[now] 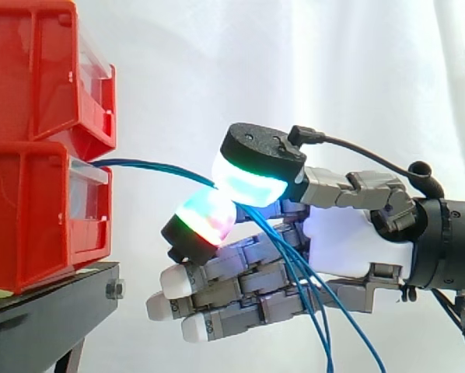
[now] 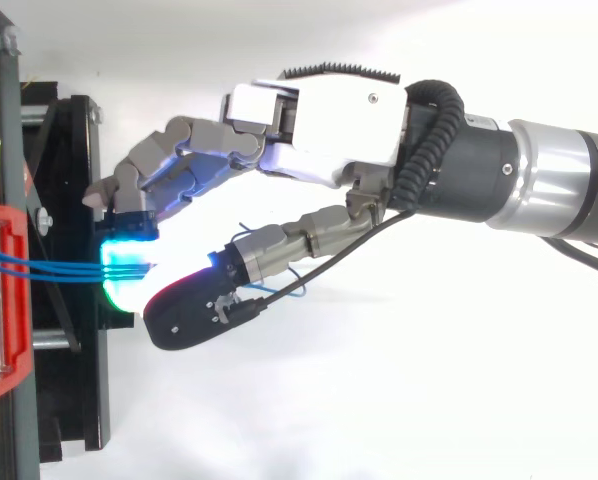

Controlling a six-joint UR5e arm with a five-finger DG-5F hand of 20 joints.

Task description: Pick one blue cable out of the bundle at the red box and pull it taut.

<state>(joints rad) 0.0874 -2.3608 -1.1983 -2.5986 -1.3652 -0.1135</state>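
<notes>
Pinching blue cables (image 1: 151, 165) between glowing pads (image 1: 252, 186), hand (image 1: 349, 241) hides their count (ends cut off below).

Hand (image 1: 349, 241) pinching blue cables (image 1: 147, 165) near the front of the red box (image 1: 46, 217).

The arm (image 2: 554, 185) reaches in level toward the red box. The wrist (image 1: 442, 241) is straight, and the hand is stopped short of the box's front, clear of it. The thumb and one finger are bent toward each other, and their fingertips (image 1: 252, 185) are closed on the blue cables a short way out from the box. In the side view the upper pad glows cyan and green and the lower one green and red. The other fingers lie beneath, loosely bent and pointing at the box, their pads plain white.
</notes>
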